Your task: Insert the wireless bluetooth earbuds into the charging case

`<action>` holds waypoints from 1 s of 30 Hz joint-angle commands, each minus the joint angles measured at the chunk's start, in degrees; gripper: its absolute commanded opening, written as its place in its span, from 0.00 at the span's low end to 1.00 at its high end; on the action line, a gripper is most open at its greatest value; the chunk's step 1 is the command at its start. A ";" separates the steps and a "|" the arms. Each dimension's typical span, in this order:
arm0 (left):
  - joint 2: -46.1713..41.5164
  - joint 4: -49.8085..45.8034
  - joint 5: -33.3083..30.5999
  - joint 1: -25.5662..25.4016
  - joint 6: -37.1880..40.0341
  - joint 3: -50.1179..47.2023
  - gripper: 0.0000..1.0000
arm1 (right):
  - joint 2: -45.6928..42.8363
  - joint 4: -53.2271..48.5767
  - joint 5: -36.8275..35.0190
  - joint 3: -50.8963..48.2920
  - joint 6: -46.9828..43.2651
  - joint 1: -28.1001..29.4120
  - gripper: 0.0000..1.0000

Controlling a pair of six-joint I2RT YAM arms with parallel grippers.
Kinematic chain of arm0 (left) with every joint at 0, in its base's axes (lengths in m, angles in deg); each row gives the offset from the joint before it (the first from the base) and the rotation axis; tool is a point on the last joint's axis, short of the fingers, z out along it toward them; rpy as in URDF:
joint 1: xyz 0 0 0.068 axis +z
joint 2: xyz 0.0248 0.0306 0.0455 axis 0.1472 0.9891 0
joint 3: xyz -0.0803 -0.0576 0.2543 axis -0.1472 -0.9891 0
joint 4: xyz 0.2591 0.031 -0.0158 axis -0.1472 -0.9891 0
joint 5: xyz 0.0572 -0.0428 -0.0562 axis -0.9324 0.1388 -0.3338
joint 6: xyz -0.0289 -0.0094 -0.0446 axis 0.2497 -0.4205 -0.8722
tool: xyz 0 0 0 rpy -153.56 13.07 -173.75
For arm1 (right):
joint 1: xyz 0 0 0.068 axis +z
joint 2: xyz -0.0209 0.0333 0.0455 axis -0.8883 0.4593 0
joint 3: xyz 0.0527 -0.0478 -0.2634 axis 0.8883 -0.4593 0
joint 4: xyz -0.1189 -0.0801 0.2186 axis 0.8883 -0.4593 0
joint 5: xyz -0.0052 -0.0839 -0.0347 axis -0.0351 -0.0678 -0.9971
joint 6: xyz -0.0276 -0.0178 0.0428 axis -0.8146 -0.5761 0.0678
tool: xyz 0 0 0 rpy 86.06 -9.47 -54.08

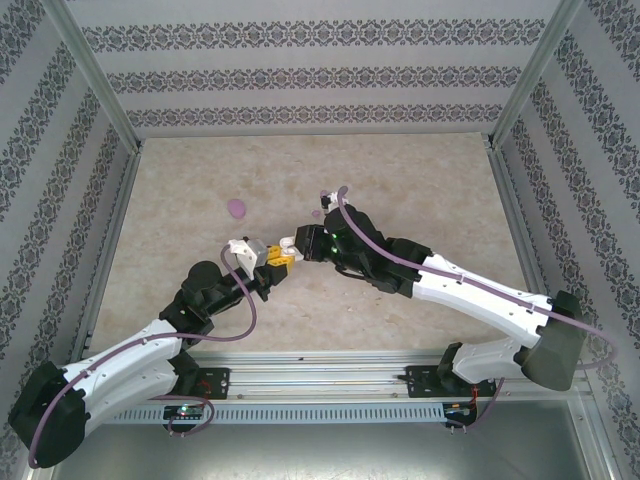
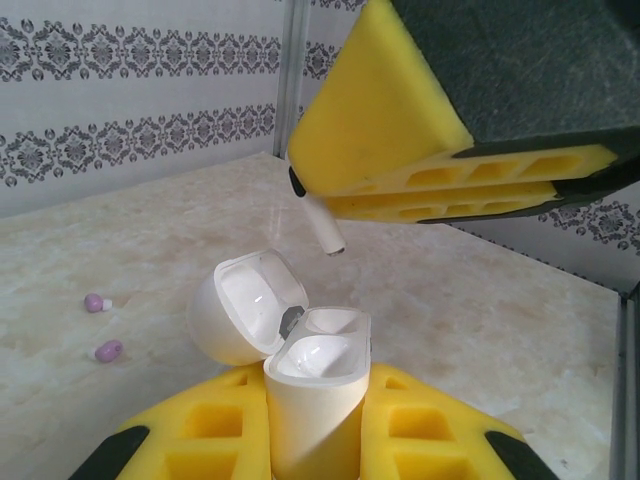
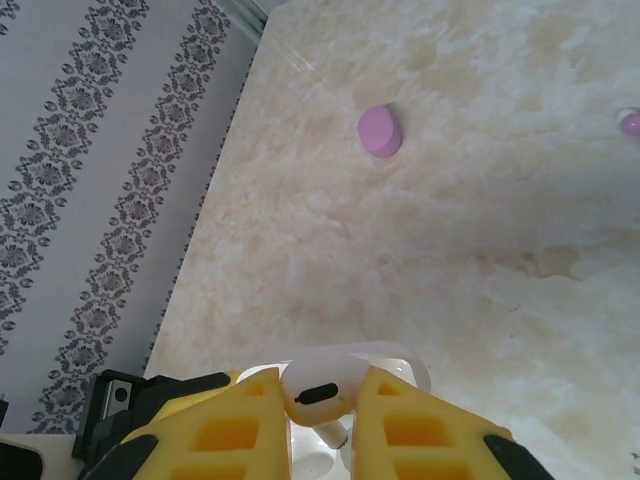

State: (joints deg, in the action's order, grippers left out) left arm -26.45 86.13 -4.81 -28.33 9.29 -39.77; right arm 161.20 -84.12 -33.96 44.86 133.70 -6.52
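My left gripper (image 2: 315, 425) is shut on the white charging case (image 2: 312, 390) and holds it upright. The case's lid (image 2: 240, 305) is swung open to the left, and both wells look empty. Just above it, my right gripper (image 3: 320, 392) is shut on a white earbud (image 3: 322, 385). From the left wrist view, the earbud's stem (image 2: 325, 225) sticks out below the right gripper's yellow fingers (image 2: 380, 120), pointing down toward the case and a little apart from it. Both grippers meet mid-table (image 1: 283, 252). Two pale purple earbuds (image 2: 97, 302) (image 2: 108, 350) lie on the table.
A pale purple rounded object (image 3: 380, 131) (image 1: 237, 208) sits on the marble table beyond the grippers. A purple bud (image 3: 630, 122) lies off to its right. Patterned walls and metal frame posts (image 2: 290, 75) enclose the table.
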 commanded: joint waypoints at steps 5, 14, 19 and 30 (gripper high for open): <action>0.95 4.53 -2.05 -0.47 1.03 1.93 0.00 | 1.65 3.48 -0.40 -0.90 2.33 1.60 0.16; 2.63 6.92 -3.12 -0.47 0.87 2.30 0.00 | 3.15 3.95 -0.44 -0.62 3.30 2.55 0.16; 3.54 8.94 -2.27 -0.49 0.94 2.46 0.00 | 3.85 4.17 -0.54 -0.54 3.47 2.65 0.16; 3.84 9.39 -2.71 -0.51 1.56 2.56 0.00 | 4.90 3.05 0.40 -0.19 4.69 2.81 0.16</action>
State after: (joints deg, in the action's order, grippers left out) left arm -22.49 90.17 -7.39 -28.33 9.51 -39.05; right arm 165.26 -79.93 -33.89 44.86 137.50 -4.62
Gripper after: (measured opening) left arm 0.179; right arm 0.158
